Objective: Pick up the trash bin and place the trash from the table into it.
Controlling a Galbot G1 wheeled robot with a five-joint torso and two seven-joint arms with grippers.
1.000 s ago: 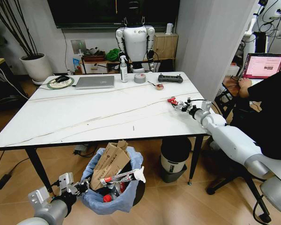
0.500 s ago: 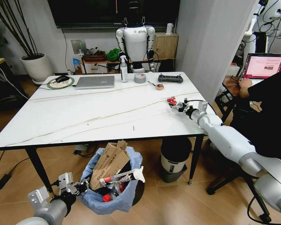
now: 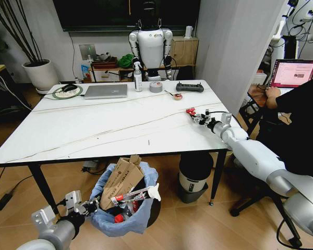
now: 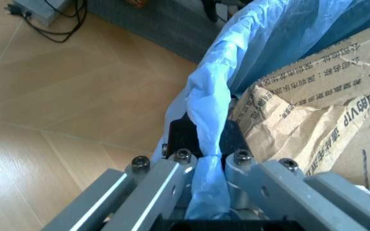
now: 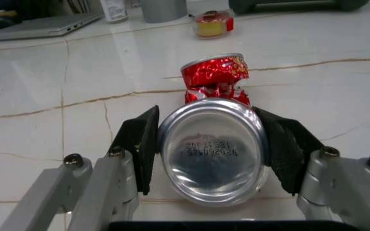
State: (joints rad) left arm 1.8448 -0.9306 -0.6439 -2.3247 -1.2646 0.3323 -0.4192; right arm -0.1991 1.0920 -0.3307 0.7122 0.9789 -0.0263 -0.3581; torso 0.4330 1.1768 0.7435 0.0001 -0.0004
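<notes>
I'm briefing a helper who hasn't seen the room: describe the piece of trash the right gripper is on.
On the white table, near its right edge, the right gripper is shut on a crushed red can. It lies on its side, silver base facing the wrist camera. The small red-lidded tub beyond is uncrushed.

Red crushed can (image 5: 215,77), light-blue bin bag (image 4: 214,106), brown cardboard (image 4: 313,110), white table (image 3: 94,125)

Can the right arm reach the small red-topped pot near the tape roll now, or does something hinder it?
Probably not yet: the right gripper is shut on a crushed red can, so its jaws are taken. The table between it and the pot looks free.
</notes>
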